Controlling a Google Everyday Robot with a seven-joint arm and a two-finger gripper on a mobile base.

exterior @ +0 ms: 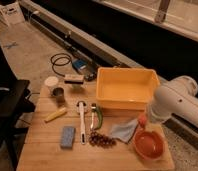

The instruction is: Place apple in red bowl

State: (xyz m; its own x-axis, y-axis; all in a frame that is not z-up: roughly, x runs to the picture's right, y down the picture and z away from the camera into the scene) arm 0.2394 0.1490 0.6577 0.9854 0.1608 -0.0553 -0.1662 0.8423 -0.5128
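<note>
One apple (142, 119), one red bowl (148, 143). Gripper (143, 123) at bowl's far-left rim, clamped on apple; finger spread unclear.

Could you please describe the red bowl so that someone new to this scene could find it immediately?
Start at the big yellow tub at the back of the wooden table, then go to the table's front right corner. The red bowl sits there, under the gripper holding the apple: round, shallow, thick-rimmed, beside a blue cloth.
</note>
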